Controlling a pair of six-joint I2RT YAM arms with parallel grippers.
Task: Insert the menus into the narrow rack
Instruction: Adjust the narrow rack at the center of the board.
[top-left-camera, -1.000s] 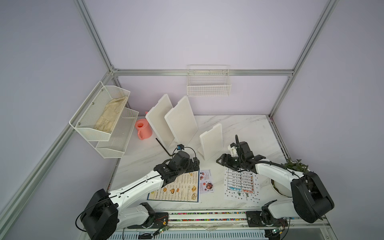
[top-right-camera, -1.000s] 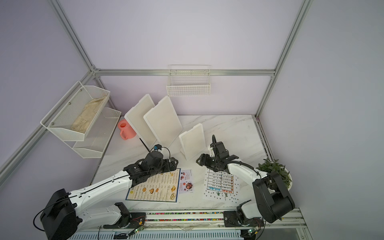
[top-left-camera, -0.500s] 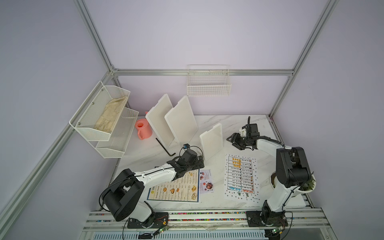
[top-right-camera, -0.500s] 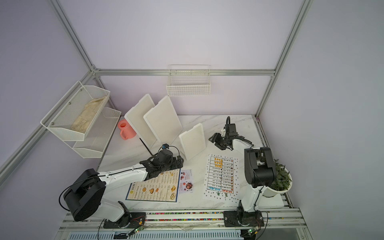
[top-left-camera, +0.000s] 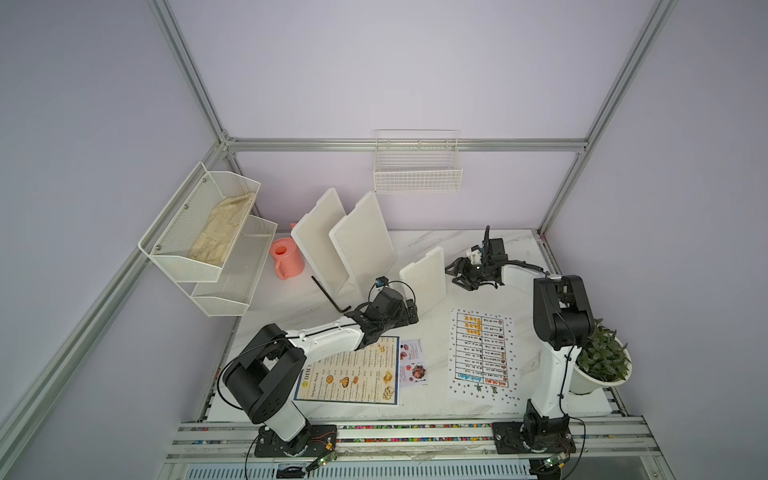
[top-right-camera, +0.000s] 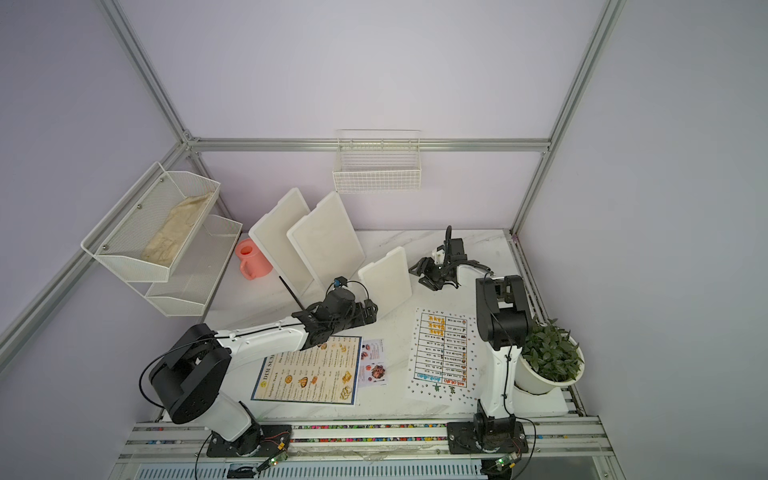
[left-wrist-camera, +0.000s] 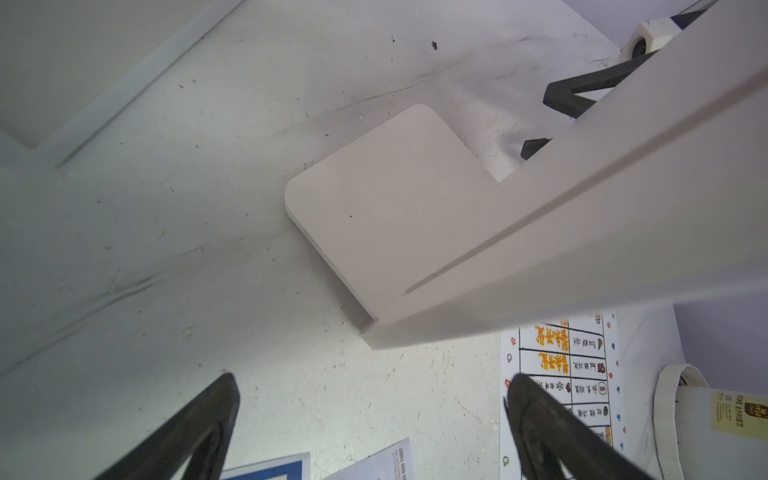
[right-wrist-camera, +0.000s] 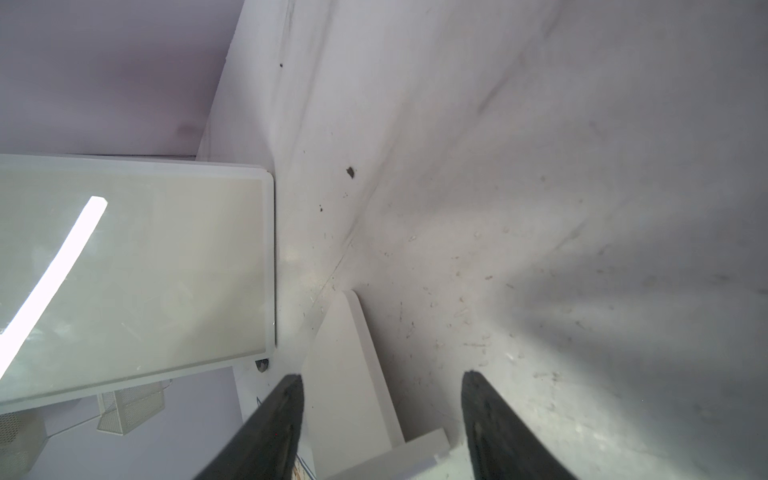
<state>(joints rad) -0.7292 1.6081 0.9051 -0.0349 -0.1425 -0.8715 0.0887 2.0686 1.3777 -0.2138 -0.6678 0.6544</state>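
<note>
My left gripper (left-wrist-camera: 372, 380) is spread wide and empty, low over the table (left-wrist-camera: 166, 270), just in front of the white stand (left-wrist-camera: 386, 216), which I take for the rack. My right gripper (right-wrist-camera: 381, 376) is parted too, holding nothing, just to the right of that stand. All three menus lie flat nearer the arm bases: DIM SUM sheet (top-left-camera: 353, 374), card (top-left-camera: 412, 368), dotted sheet (top-left-camera: 480, 357). Flat paper offers no edge, so I'd slide one sheet to the table's front lip, pinch it there, then feed it in upright.
</note>
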